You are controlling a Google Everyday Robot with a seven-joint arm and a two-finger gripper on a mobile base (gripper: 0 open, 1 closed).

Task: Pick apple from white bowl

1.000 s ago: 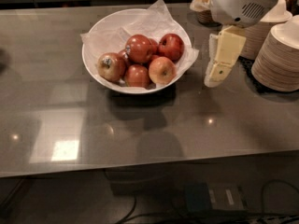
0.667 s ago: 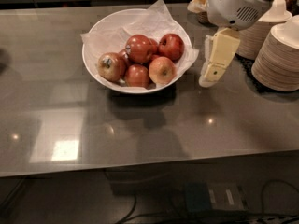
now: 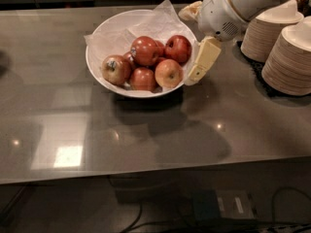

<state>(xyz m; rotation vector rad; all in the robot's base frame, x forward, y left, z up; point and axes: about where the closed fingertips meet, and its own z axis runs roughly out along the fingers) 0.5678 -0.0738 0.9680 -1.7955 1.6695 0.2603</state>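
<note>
On the left the grey table [image 3: 58, 106] lies bare from its near edge to its far edge, and nothing there has changed in the last second. The white bowl [image 3: 97, 40] sits toward the far side, left of centre, lined with crumpled paper [image 3: 163, 18]. It has not shifted. The apple [image 3: 146, 50], deep red and glossy, rides on top of the heap near the middle of the bowl. A duller stickered apple [image 3: 115, 69] lies to its left and a pale yellow-orange apple [image 3: 168, 73] to its near right.

What has moved is the gripper [image 3: 203, 62]. It has slid leftward and a little lower, and now hangs at the bowl's right rim (whether touching it or clear of it I cannot tell). Whether it is released or clenched cannot be told either, but it carries no fruit, since every apple is in the bowl. I judge this to be the approach, with the grasp not yet begun.

Room is tight on that side. The rim and the raised paper stand between the gripper and the apple, so it probably has to move in over the edge and come down from above. To the right, the stacks of beige paper bowls [image 3: 291, 57] crowd the table's far right corner behind the white wrist housing [image 3: 228, 8], leaving little room to swing that way. The near half of the table is open.
</note>
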